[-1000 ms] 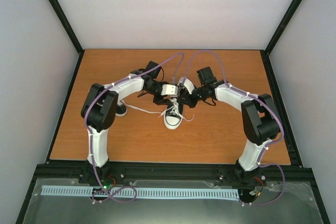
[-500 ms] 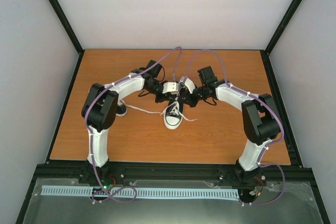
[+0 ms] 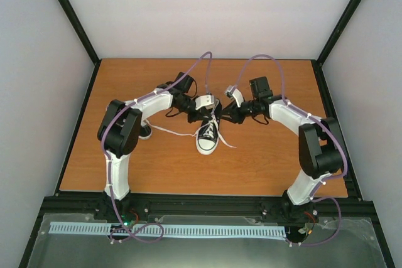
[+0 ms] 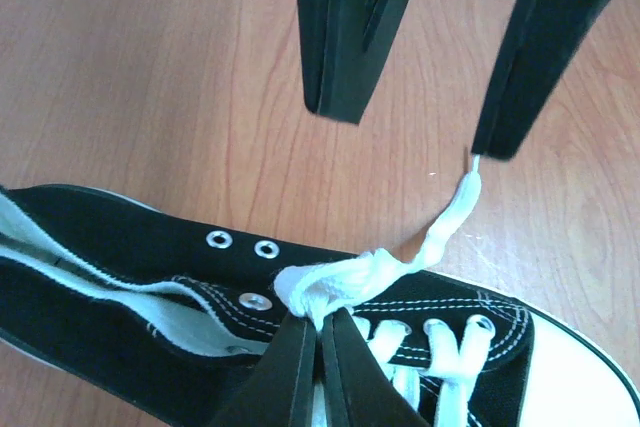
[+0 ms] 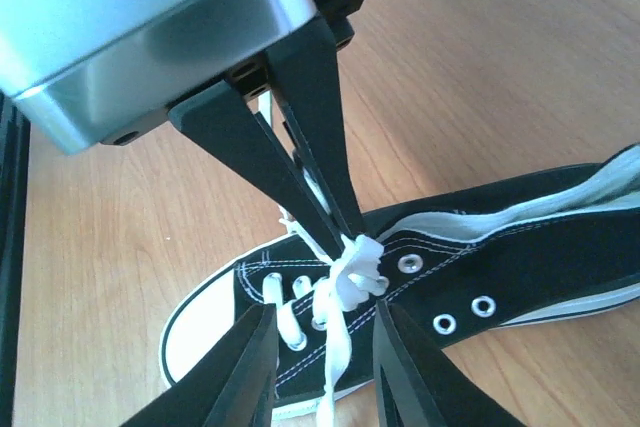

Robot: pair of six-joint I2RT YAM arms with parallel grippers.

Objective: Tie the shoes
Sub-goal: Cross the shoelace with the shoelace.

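Observation:
One black shoe (image 3: 207,137) with a white toe cap lies mid-table, toe toward the arms; it also shows in the left wrist view (image 4: 120,247) and the right wrist view (image 5: 520,237). My left gripper (image 4: 320,315) is shut on a bunched loop of white lace (image 4: 345,277) over the eyelets. My right gripper (image 5: 320,367) is open, its fingers (image 4: 340,37) apart just right of the knot, and a loose lace end (image 5: 335,347) hangs between them. The second shoe (image 3: 144,132) is mostly hidden behind the left arm.
A loose lace (image 3: 173,132) trails left across the wooden table (image 3: 264,161) toward the second shoe. Black frame posts (image 3: 69,10) and grey walls close in the table's sides and back.
The left gripper shut on the lace loop. The right gripper opened, let go of the lace and drew back to the right.

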